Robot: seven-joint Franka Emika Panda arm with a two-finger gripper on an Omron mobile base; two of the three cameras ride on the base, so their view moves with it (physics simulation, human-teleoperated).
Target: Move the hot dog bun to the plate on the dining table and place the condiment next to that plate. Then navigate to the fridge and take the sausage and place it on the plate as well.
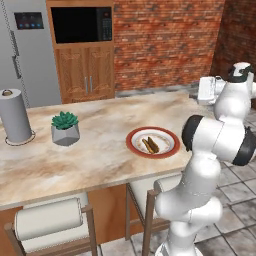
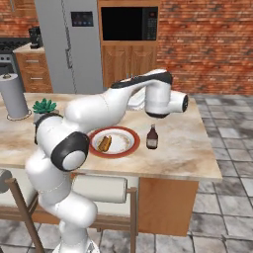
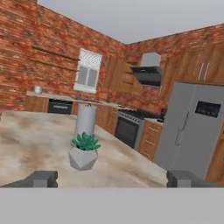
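While the arm (image 2: 99, 111) reaches out over the counter (image 2: 188, 148), the gripper (image 3: 111, 178) is released, its tips spread wide at the bottom of the hand view with nothing between them. Plate (image 1: 153, 142) sits on the counter toward the near edge in the left base view, just in front of the arm's elbow. Bun (image 1: 150, 145) lies on the plate, roughly centred; in the right base view it sits a bit left of the plate's middle. Bottle (image 2: 152, 137) stands upright on the counter just beside the plate, on its right in the right base view, apart from the rim, below the arm's wrist. Potted succulent (image 1: 65, 128) stands on the counter left of the plate, well apart from it. Paper towel roll (image 1: 16, 116) is upright near the counter's left edge, beyond the succulent. In the hand view the succulent is in the middle with the roll right behind it. Fridge (image 2: 69, 47) stands closed behind the counter, dark display on its door. Microwave (image 1: 82, 24) is built into wooden cabinets next to the fridge. Stools (image 1: 50, 220) are tucked under the counter's near edge. Brick wall (image 1: 165, 40) is behind.
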